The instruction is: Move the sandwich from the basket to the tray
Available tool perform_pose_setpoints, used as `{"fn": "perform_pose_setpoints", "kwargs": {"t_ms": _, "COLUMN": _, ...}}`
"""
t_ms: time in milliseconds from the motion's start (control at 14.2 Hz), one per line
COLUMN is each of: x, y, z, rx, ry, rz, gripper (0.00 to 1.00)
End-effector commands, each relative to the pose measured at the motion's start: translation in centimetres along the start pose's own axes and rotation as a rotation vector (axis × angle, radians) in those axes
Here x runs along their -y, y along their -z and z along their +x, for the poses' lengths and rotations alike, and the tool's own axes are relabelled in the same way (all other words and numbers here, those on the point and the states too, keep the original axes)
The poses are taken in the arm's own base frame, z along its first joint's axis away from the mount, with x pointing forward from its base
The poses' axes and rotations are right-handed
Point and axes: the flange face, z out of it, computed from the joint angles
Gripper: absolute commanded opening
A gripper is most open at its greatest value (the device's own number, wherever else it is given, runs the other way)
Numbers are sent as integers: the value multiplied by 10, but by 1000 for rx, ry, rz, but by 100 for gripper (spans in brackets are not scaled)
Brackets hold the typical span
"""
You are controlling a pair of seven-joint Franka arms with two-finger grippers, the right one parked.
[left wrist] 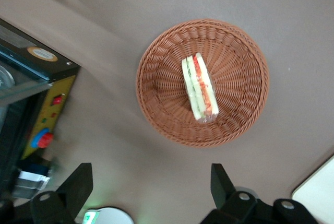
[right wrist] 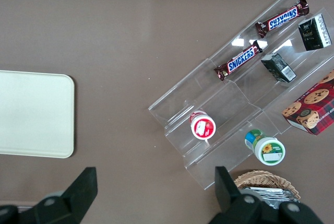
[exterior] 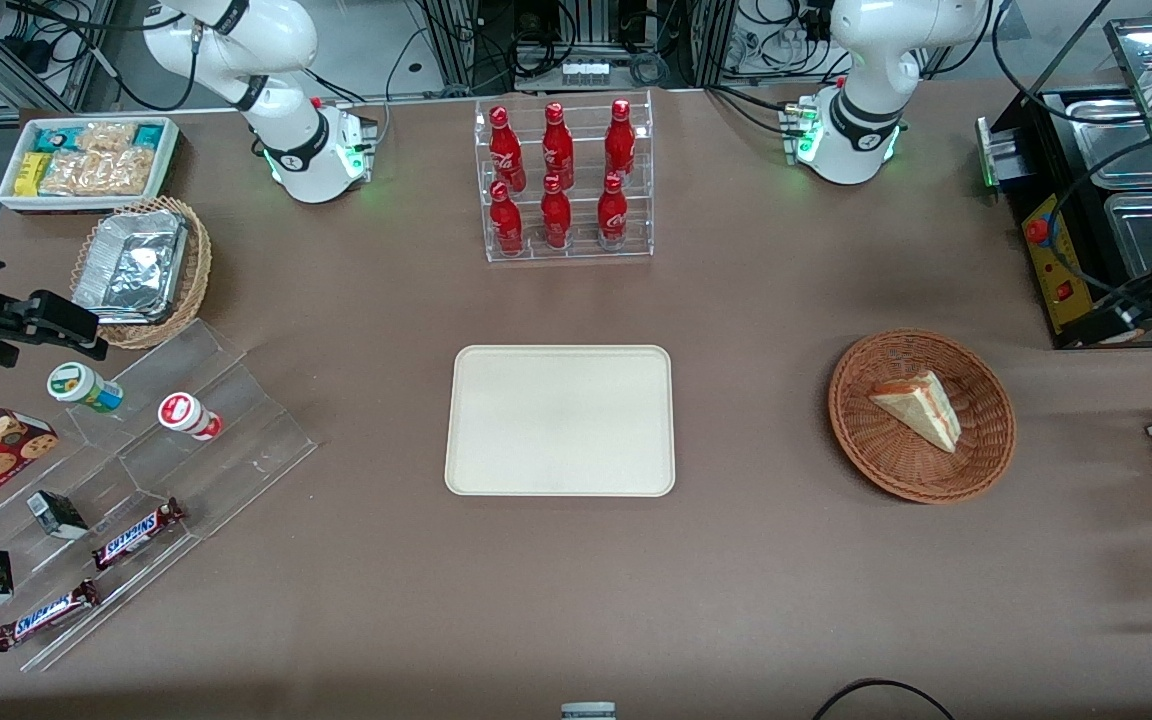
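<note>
The wrist view shows the gripper (left wrist: 151, 192), jaws wide, above the sandwich (left wrist: 199, 86) in the basket (left wrist: 245, 78).

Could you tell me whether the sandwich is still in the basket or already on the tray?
In the basket: the sandwich lies there, tray bare, open gripper above.

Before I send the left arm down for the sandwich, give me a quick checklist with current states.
1. Sandwich in basket: ok.
2. Nothing else in the basket with it: ok.
3. Gripper open: ok, fingers wide apart.
4. Gripper above the basket: ok, it hangs high above the table.
5. Tray bare: ok.
6. Sandwich wrapped or loose: wrapped.
</note>
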Motion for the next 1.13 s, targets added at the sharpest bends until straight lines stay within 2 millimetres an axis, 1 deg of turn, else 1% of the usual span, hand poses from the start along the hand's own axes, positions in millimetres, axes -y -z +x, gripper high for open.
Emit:
{"fn": "perform_pose_setpoints", "kwargs": {"t_ms": 0, "x": -2, "y": -32, "z": 3, "rx": -14, "ry": 104, "rz": -34, "gripper": 100}}
{"fn": "perform_pose_setpoints", "kwargs": {"t_ms": 141, "x": -7, "y": -56, "z": 8, "rx": -19, "ry": 145, "rz": -63, "gripper": 100}}
{"fn": "perform_pose_setpoints", "kwargs": {"t_ms": 212, "x": -12, "y": -69, "z": 13, "rx": -4, "ry": 209, "rz": -89, "gripper": 100}}
{"fn": "perform_pose_setpoints", "kwargs": {"t_ms": 424, "x": -30, "y": -103, "z": 20, "rx": -15, "ry": 275, "rz": -100, "gripper": 100}}
{"fn": "perform_pose_setpoints", "kwargs": {"t_ms": 495, "x": -36, "y": -114, "z": 20, "rx": -29, "ry": 296, "rz": -109, "gripper": 100}}
{"fn": "perform_pose_setpoints", "kwargs": {"t_ms": 707, "x": -51, "y": -152, "z": 11, "rx": -67, "ry": 280, "rz": -128, "gripper": 100}}
{"fn": "perform_pose_setpoints", "kwargs": {"t_ms": 989, "x": -76, "y": -178, "z": 6, "rx": -66, "ry": 279, "rz": -121, "gripper": 100}}
{"fn": "perform_pose_setpoints", "kwargs": {"t_ms": 1060, "x": -77, "y": -187, "z": 5, "rx": -62, "ry": 278, "rz": -117, "gripper": 100}}
